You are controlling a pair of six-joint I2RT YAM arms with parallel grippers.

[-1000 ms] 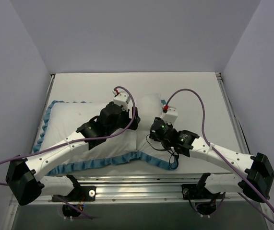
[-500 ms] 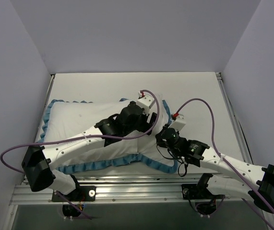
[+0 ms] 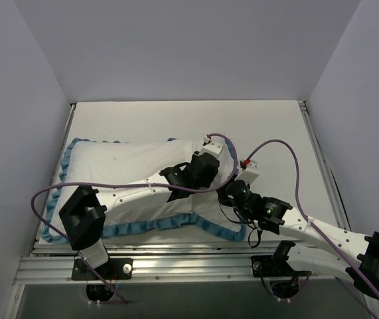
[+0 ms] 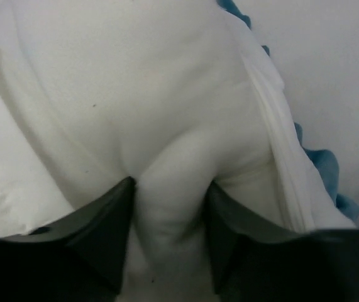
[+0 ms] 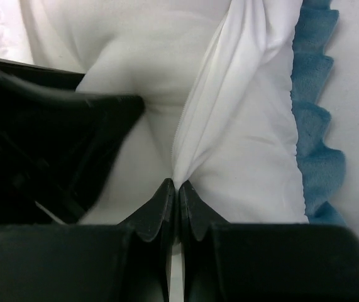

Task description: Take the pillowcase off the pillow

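Hem of pillowcase is clenched in right claw; left claw, just beside at frame left, pinches pillow fold.

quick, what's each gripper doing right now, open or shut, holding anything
left gripper: closed on a bulge of the pillow
right gripper: shut, pinching the pillowcase at its open edge
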